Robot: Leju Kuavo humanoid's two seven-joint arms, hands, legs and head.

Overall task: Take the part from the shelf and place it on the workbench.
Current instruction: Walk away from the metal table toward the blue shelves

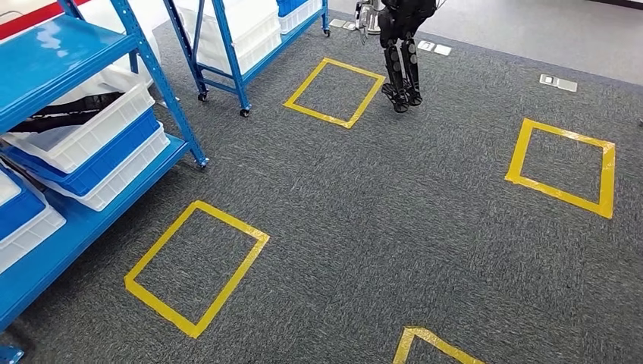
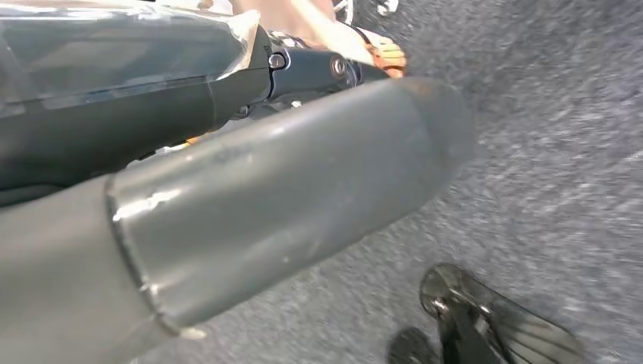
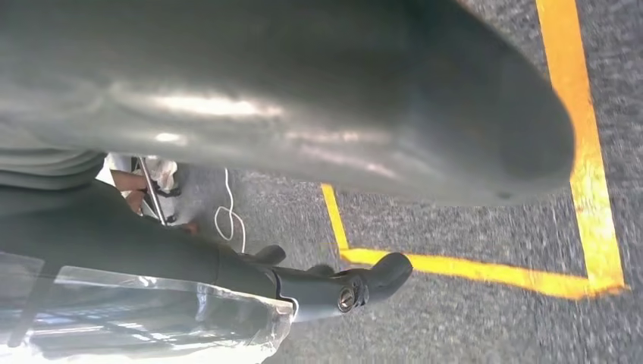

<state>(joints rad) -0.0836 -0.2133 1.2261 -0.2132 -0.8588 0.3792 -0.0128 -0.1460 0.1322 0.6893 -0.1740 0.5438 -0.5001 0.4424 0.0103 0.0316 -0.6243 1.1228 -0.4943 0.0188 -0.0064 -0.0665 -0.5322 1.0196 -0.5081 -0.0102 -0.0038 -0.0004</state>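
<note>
Carpet (image 1: 394, 227) pretty much everywhere on my head feed right now, grey, with four yellow tape squares (image 1: 196, 267) stuck on it, one of them cut off by the bottom edge. I count two blue shelf racks: the near shelf (image 1: 83, 220) on the left and a second rack (image 1: 227, 53) further back, on castors. The near one carries a stack of three bins, white on top, blue in the middle, white under that. The dark part (image 1: 68, 114) is lying in that top white bin (image 1: 91, 136), so it's on the shelf, untouched. Further along the left edge there's another white-blue-white stack of bins. Up top, a second robot's black legs (image 1: 402, 68) stand just beside the far yellow square. On the wrist feeds, my left hand (image 2: 250, 144) hangs over bare carpet with the thumb and dark fingers (image 2: 318, 70) stretched out apart and nothing in them. Same for the right hand (image 3: 303, 121): fingers (image 3: 334, 288) straight, holding nothing, over a corner of yellow tape.
</note>
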